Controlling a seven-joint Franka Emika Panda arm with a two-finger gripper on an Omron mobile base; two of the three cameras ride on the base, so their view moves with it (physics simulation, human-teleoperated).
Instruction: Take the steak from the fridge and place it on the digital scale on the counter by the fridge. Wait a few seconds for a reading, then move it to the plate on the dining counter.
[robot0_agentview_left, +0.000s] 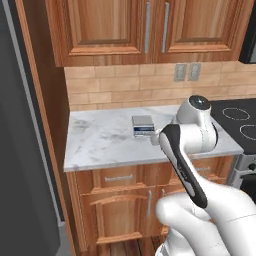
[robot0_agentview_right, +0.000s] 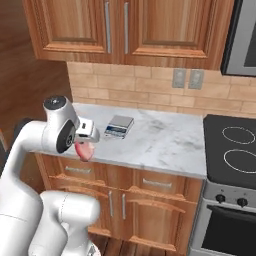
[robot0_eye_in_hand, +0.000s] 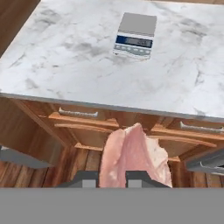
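A pinkish-red steak (robot0_eye_in_hand: 133, 155) hangs from my gripper (robot0_eye_in_hand: 111, 178), which is shut on its top edge. Seen from the right base view, the steak (robot0_agentview_right: 85, 151) dangles under the gripper (robot0_agentview_right: 86, 141) just in front of the counter's front edge (robot0_agentview_right: 150, 167), left of and nearer than the digital scale (robot0_agentview_right: 120, 126). The scale (robot0_eye_in_hand: 136, 35) lies flat on the marble counter (robot0_eye_in_hand: 65, 65), its top bare, display strip facing me. The fridge (robot0_agentview_left: 20, 150) is the dark grey wall at the left. The plate and the dining counter are out of view.
A black stove top (robot0_agentview_right: 232, 145) with ring burners adjoins the counter on the right, with an oven front (robot0_agentview_right: 230, 230) below it. Wooden drawers (robot0_eye_in_hand: 78, 114) sit under the marble. Upper cabinets (robot0_agentview_left: 150, 30) hang over the brick backsplash (robot0_agentview_left: 125, 85).
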